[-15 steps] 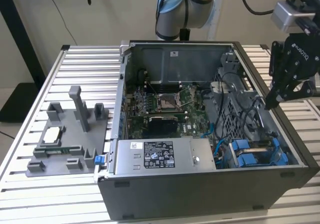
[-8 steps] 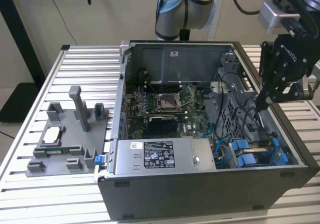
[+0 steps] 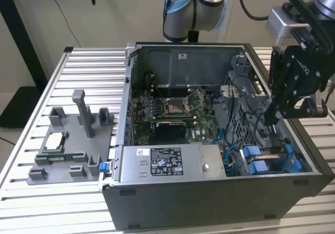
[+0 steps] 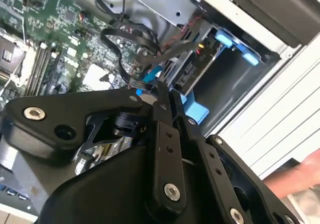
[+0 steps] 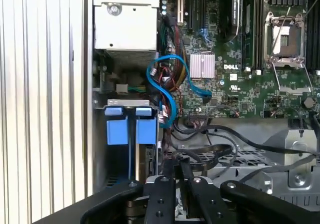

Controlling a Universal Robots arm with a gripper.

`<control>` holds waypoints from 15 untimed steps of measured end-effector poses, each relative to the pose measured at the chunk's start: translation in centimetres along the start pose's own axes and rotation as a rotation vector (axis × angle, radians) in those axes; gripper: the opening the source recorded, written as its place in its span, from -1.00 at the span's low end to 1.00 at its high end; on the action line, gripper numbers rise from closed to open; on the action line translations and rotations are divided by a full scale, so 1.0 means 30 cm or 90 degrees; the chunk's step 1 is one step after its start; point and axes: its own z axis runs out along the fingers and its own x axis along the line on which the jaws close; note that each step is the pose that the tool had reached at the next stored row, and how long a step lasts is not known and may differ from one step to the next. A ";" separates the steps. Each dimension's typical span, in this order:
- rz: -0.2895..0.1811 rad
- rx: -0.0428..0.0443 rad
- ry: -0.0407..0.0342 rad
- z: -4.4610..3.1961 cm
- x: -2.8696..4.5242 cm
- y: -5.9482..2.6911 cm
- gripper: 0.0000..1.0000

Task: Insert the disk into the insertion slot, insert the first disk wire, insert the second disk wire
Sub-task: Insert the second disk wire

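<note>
The disk shows by its bright blue carrier, seated in the insertion slot at the case's front corner on the exterior view's right. A light blue disk wire loops from the motherboard toward that bay, among black wires. My black gripper hangs over the bay. Its fingers are pressed together, tips down among the wires. Whether a wire is pinched between them I cannot tell.
The open dark grey case holds a motherboard and a silver power-supply box. A grey fixture stands on the slatted table at the exterior view's left. A person's hand is beside the case.
</note>
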 end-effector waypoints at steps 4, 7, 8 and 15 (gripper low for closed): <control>0.000 0.0021 -0.0004 -0.002 0.032 0.010 -1.00; -0.001 0.0056 0.0003 0.001 0.033 0.011 -1.00; -0.001 0.0118 0.0007 0.003 0.033 0.011 -1.00; -0.004 0.0498 0.0002 0.024 0.034 0.015 -1.00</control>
